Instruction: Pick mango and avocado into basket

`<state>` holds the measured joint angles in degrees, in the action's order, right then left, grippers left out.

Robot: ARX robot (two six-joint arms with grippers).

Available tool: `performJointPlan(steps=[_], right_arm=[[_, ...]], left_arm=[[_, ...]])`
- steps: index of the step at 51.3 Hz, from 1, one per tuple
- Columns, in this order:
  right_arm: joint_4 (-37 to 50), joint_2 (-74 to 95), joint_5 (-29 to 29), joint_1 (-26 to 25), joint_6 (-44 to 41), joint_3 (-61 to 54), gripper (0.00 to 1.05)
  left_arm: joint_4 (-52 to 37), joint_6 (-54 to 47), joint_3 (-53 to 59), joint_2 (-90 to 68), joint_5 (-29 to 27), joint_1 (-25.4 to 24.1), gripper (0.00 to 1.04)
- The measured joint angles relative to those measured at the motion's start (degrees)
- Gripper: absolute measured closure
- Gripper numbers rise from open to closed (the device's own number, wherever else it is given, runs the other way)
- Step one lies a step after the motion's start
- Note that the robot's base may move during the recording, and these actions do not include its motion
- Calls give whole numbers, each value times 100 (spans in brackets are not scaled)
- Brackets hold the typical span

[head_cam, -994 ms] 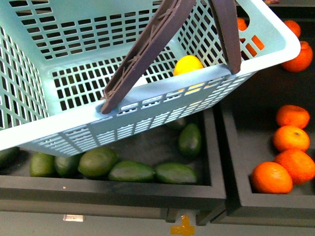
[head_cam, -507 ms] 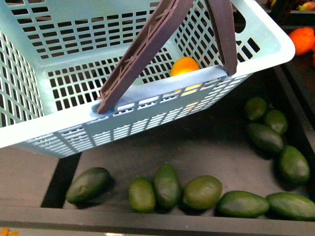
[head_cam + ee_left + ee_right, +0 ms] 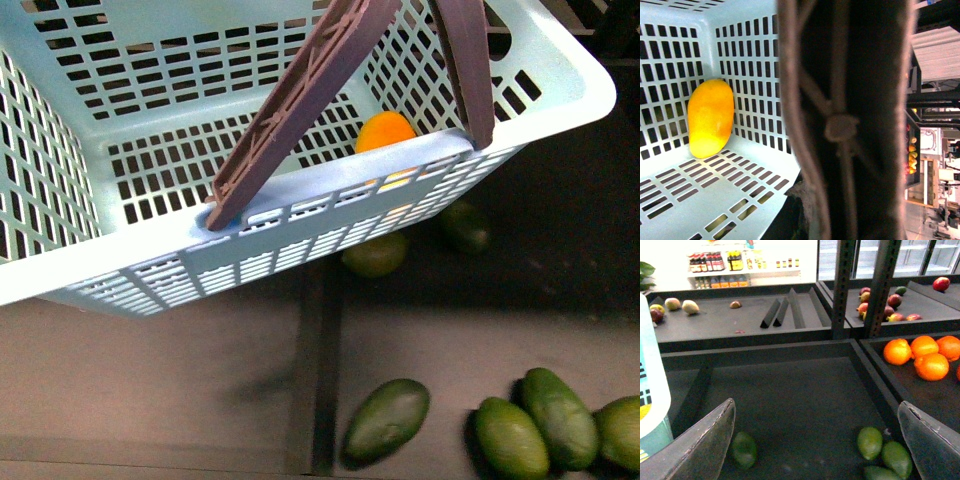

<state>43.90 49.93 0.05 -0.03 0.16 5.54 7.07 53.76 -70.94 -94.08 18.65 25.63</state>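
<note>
Fingers [image 3: 700,450] of the right gripper [image 3: 816,405] stand spread wide, grey and empty, with nothing clasped between them. Under that gap lies the dark floor of a black display tray [image 3: 790,390]. Several oval dark green avocados [image 3: 870,442] rest on it near one fingertip, and a single avocado [image 3: 744,449] lies just beside the other. Beyond the fingertips, past the tray's wall, sit round bright orange citrus fruits [image 3: 920,355]. On the lone avocado's side, the large light turquoise slotted plastic basket [image 3: 651,385] edges into sight, close to that finger.

The left gripper itself does not show, so whether it is clenched or slack cannot be told. Its wrist camera sits hard against a ribbed brown plastic handle [image 3: 850,120] of the basket. Past that handle, the smooth oblong yellow-orange mango [image 3: 710,117] stands on end inside the basket, leaning in a corner against the lattice walls. In the front view more avocados lie on the tray beneath, outside the basket.
</note>
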Motion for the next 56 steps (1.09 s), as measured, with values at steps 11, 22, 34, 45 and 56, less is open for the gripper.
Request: performJointPlan(steps=[11,22,34,45,56], right_arm=[[0,-2,-44,9,0,2,9],[-2903,118,1298,-203,824,994,9],[-2273,2470,-529,-1867,-243,1676,9],[-1899,5357,-1637,-1965,-2485,3115,9],[-2608,7095,-1908,-1449,-3397,4597,9]], left_arm=[[0,-35,0,0,-177,-111,101],[0,-13,0,0,-37,-44,101],[0,15,0,0,83,22,101],[0,-17,0,0,-90,-17,101],[0,0,0,0,28,-7,101]])
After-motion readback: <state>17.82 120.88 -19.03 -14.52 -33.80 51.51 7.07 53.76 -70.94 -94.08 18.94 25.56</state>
